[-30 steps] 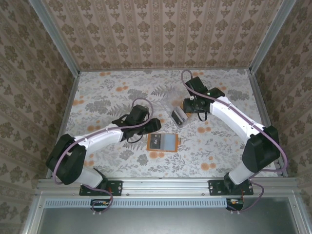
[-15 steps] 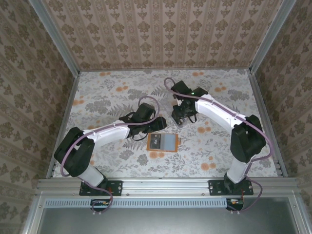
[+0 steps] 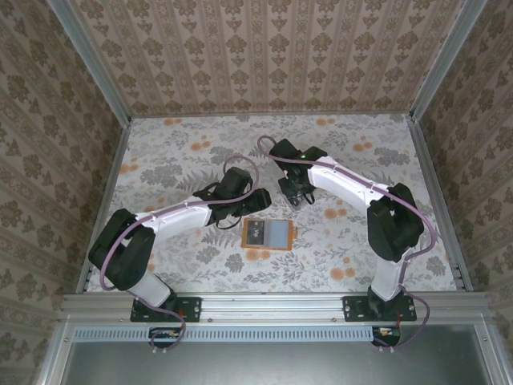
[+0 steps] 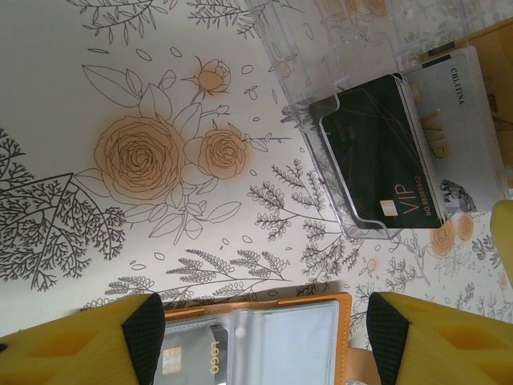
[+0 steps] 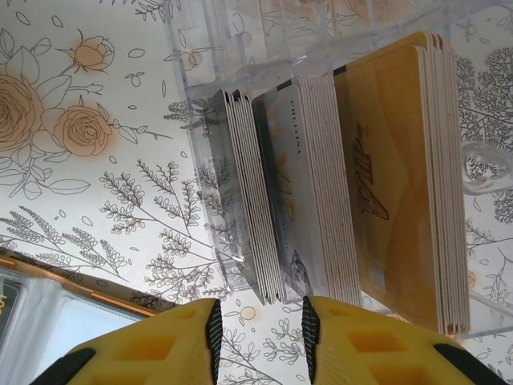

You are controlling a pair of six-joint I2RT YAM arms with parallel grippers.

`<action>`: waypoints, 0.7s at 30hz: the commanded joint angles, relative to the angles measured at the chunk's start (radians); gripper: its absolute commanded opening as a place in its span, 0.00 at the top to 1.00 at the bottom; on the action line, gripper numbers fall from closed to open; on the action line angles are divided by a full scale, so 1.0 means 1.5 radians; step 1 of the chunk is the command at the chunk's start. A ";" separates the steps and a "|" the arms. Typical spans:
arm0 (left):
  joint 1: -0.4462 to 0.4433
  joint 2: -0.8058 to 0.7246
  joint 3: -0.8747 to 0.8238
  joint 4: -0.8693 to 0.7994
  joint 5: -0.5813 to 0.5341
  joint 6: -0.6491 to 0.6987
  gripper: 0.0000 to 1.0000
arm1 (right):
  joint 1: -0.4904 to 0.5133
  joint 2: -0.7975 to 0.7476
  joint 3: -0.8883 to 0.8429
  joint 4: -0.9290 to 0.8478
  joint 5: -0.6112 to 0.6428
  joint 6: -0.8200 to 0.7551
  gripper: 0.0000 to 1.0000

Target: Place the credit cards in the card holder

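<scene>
The card holder lies open on the flowered table, orange-edged with clear pockets, and one grey card sits in its left pocket. The credit cards stand in stacks inside a clear plastic box: dark ones, light grey ones and yellowish ones. My right gripper hovers open right at the box, its narrow gap below the edges of the dark and grey stacks, holding nothing. My left gripper is wide open over the holder's far edge, left of the box.
The holder's corner lies just left of the right gripper. Patterned walls enclose the table on three sides. The two wrists are close together near the table's middle.
My right arm has swung left, bringing its gripper from right of the box to over the card stacks. The left gripper has edged slightly towards the box.
</scene>
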 commanded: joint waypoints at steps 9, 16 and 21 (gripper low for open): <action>0.008 -0.022 -0.023 0.014 -0.013 -0.019 0.30 | 0.016 0.039 0.038 -0.038 0.057 -0.020 0.64; 0.014 -0.028 -0.033 0.013 -0.013 -0.022 0.30 | 0.028 0.067 0.058 -0.046 0.080 -0.025 0.64; 0.015 -0.036 -0.041 0.012 -0.018 -0.026 0.31 | 0.034 0.091 0.067 -0.046 0.102 -0.027 0.64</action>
